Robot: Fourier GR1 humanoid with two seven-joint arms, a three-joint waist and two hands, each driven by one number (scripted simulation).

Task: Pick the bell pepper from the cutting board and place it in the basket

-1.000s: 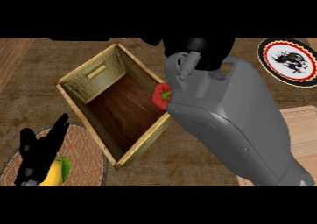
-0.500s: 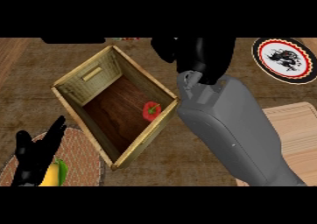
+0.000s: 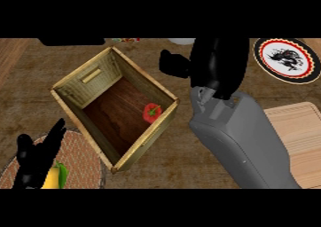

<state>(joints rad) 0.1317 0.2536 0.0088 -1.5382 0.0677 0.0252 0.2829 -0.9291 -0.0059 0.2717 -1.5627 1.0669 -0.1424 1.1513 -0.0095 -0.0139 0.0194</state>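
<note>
At the lower left of the frame the left hand (image 3: 33, 162) rests open, fingers straight and pointing up, holding nothing. It lies over a round woven mat (image 3: 84, 155), and a yellow item with a green tip (image 3: 53, 177) shows on the mat just right of the hand.

Right of it, in the left centre, stands the basket (image 3: 78, 88), a slatted box set at a slant on the wooden counter (image 3: 173, 170). The bell pepper (image 3: 152, 112), red, lies on the basket's dark floor, close against the right-hand wall.

Further right, in the upper centre, the right hand (image 3: 219, 66) hangs past the basket's right edge. Its thumb sticks out to the left, its fingers are relaxed, and it has nothing in its grasp; it is apart from the pepper. Its grey forearm (image 3: 245, 146) runs down to the lower edge.

At the right edge lies the pale cutting board (image 3: 307, 142), partly behind the forearm. A black-rimmed plate (image 3: 307, 75) sits in the upper right corner.
</note>
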